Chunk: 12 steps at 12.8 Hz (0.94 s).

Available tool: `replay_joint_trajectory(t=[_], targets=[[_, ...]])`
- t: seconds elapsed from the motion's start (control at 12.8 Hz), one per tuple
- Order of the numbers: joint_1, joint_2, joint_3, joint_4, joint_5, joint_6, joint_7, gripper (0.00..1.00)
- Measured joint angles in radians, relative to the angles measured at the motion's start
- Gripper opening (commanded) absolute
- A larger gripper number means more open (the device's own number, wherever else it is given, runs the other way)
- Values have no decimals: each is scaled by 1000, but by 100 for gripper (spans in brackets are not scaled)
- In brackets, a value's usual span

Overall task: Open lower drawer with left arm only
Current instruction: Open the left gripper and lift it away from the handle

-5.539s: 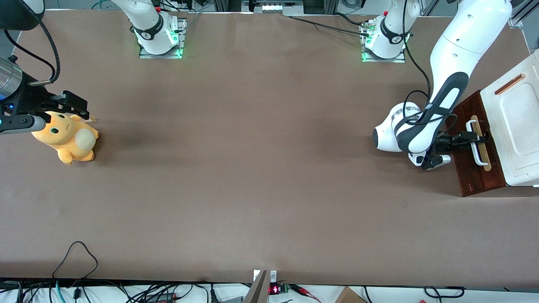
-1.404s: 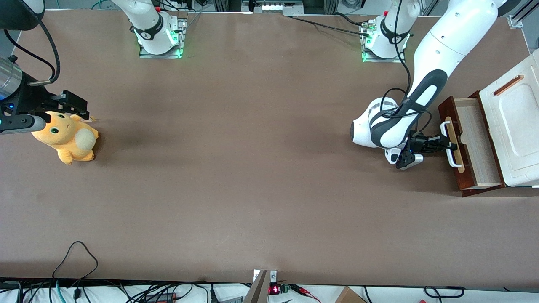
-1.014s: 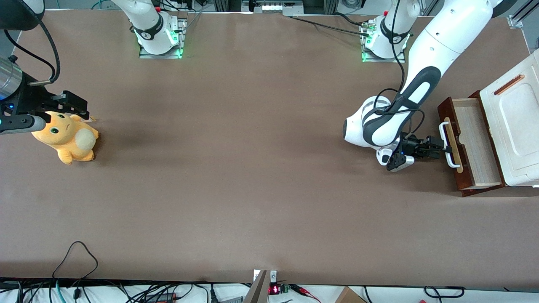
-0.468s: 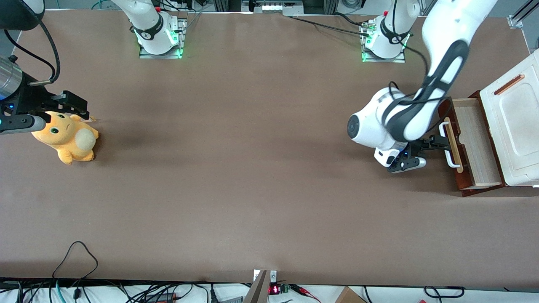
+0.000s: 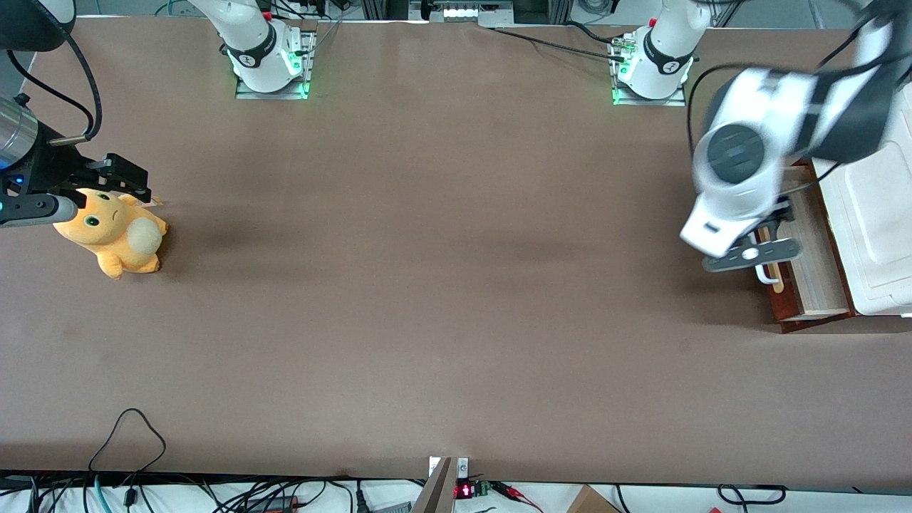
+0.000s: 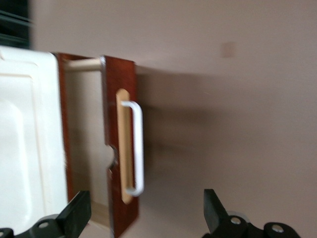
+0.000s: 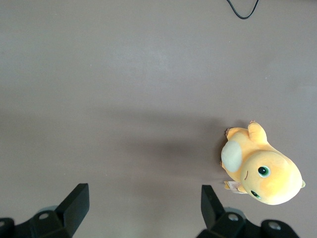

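Observation:
The lower drawer (image 5: pixel 819 274) stands pulled out of the cabinet, and its light plywood inside shows. Its dark red-brown front (image 6: pixel 120 129) carries a pale tan strip and a white loop handle (image 6: pixel 139 148). The left arm's rounded white wrist (image 5: pixel 734 178) hangs high above the drawer front and covers part of it in the front view. My gripper (image 6: pixel 144 210) is open, with its black fingers (image 6: pixel 78 210) spread wide and nothing between them. It is above the drawer front and handle, well clear of both.
The cabinet's white moulded top (image 5: pixel 880 228) overhangs the drawer's inner end. An orange plush toy (image 5: pixel 114 239) lies toward the parked arm's end of the table. Cables (image 5: pixel 128 442) trail along the table edge nearest the front camera.
The drawer went from closed to pulled out while the gripper drew on the handle. In the last half second the gripper has left the handle and the arm has risen above the drawer.

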Motion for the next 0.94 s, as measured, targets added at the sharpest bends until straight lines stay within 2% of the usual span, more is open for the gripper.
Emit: replay_joint_trajectory(t=[0.16,0.31,0.55,0.94], targets=[[-9,-96,96,3,-187,0,175,100],[-8,-156,156,2,-291,-9,291,100],[-8,-178,181,8,-345,-35,329,100],[-8,-177,181,23,-348,-35,329,100]])
